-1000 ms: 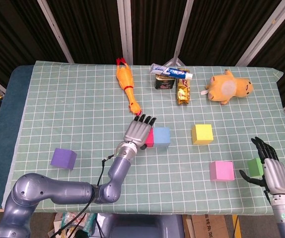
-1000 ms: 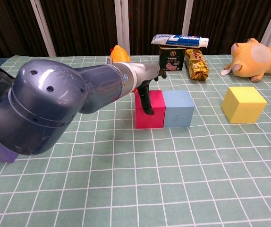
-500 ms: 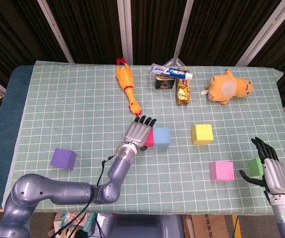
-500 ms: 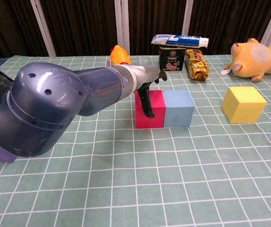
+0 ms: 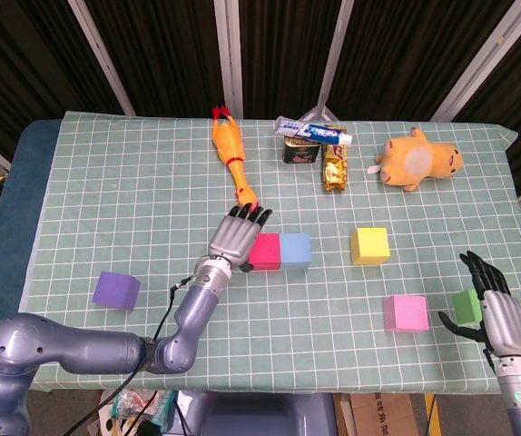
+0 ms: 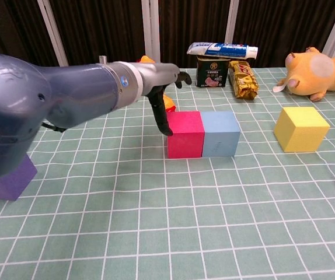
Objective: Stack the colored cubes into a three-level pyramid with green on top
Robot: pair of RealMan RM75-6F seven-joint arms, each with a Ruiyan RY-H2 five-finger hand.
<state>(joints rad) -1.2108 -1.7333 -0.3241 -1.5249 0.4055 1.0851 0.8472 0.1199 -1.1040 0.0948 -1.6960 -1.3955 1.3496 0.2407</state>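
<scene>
left hand (image 5: 234,238): fingers apart, tips beside red foam cube (image 5: 264,252) | right hand (image 5: 495,309): fingers apart, beside green foam cube (image 5: 466,305)

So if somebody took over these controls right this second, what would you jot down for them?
Left hand: holds nothing, fingers spread at the left side of the red cube; contact unclear.
Right hand: open, holds nothing, beside the green cube at the table's near right edge.
Done: red cube and blue cube sit side by side mid-table, touching.
Loose: yellow cube, pink cube, purple cube.
Left: finish the bottom row, build the second level, put green on top.
</scene>
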